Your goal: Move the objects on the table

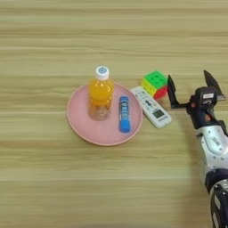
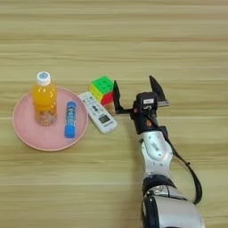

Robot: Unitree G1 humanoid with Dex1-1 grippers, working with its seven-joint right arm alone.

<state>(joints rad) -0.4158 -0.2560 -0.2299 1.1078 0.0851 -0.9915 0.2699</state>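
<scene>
So far we have the orange-drink bottle (image 1: 100, 94) standing upright and the blue tube (image 1: 124, 114) lying beside it, both on the pink plate (image 1: 84, 129) near the middle of the table (image 1: 44, 178). Still off the plate, by its right rim, are a white remote (image 2: 98, 112) and a colour cube (image 2: 102, 88). Our right gripper (image 2: 136, 92) hangs spread and empty just right of the cube, so those two probably remain.

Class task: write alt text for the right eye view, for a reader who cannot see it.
A robot's open gripper hovers beside a colourful puzzle cube and a white remote on a wooden table. To the left, a pink plate holds an upright orange-drink bottle and a blue tube.
</scene>
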